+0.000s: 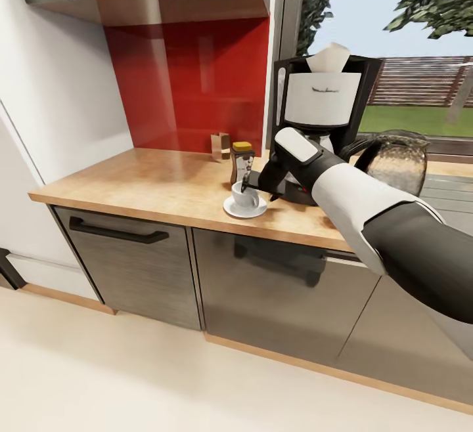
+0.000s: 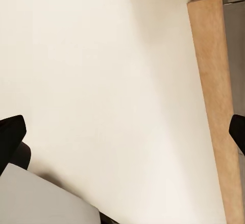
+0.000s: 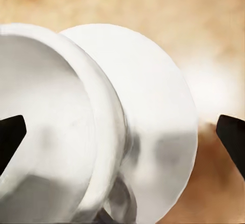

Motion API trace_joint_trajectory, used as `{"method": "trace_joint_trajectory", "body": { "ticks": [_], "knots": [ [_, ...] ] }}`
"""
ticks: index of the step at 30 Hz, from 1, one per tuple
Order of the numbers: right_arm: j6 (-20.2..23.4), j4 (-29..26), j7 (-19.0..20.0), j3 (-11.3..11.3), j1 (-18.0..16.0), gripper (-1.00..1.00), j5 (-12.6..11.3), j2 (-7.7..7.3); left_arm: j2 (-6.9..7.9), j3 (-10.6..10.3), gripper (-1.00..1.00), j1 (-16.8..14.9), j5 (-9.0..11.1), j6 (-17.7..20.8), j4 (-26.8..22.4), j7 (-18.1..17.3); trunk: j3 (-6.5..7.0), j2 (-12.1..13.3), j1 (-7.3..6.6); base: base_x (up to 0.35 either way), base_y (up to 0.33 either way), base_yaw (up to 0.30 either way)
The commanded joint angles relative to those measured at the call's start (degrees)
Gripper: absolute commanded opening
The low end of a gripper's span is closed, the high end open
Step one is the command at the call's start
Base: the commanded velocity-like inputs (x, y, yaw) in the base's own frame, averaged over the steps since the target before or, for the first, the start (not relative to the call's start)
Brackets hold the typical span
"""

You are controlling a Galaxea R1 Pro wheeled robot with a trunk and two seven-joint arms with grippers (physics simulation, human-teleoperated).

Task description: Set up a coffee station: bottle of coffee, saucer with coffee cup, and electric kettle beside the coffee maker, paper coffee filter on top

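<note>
Item: coffee cup (image 1: 244, 195) on saucer (image 1: 253, 211), kitchen countertop (image 1: 164, 186). We log both at seven o'clock of the coffee maker (image 1: 322, 123), with the bottle of coffee (image 1: 241, 161) behind. Right gripper (image 1: 249, 182) over cup, fingers (image 3: 13, 137) spread apart; left gripper (image 2: 122, 134) likewise parted.

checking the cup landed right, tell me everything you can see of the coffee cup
The coffee cup is small, plain white and glossy like ceramic, upright and empty as far as the right wrist view shows. It stands on the saucer on the countertop, in front of the coffee jar and left of the coffee maker. The right gripper sits at its rim, open.
</note>
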Motion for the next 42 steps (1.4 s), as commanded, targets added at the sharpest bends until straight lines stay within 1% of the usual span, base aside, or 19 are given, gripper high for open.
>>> {"method": "trace_joint_trajectory", "body": {
  "ticks": [1,11,16,22,42],
  "knots": [
    [0.07,-0.06,-0.47,0.35,-0.05,1.0,-0.61,-0.02,0.02,-0.23,1.0,-0.02,0.47,0.39,0.01,-0.21,-0.05,-0.02,-0.01,0.0,0.0,0.0],
    [0.07,-0.06,-0.49,0.35,-0.05,1.0,-0.61,-0.02,0.02,-0.23,1.0,-0.02,0.47,0.39,0.01,-0.21,-0.05,-0.02,-0.01,0.0,0.0,0.0],
    [0.09,-0.06,-0.49,0.35,-0.05,1.0,-0.61,-0.02,0.02,-0.23,1.0,-0.02,0.47,0.39,0.01,-0.21,0.84,1.98,-1.11,0.0,0.0,0.0],
    [0.07,-0.13,-0.49,0.35,-0.05,1.0,-0.61,-0.02,0.02,-0.23,1.0,-0.02,0.47,0.39,0.01,-0.21,0.84,1.98,-1.11,0.0,0.0,0.0],
    [0.09,-0.37,-0.45,0.35,-0.05,1.0,-0.69,-0.02,0.02,-0.23,1.0,-0.02,0.47,0.39,0.01,-0.21,4.43,10.0,-5.5,0.0,0.0,0.0]
  ]
}}
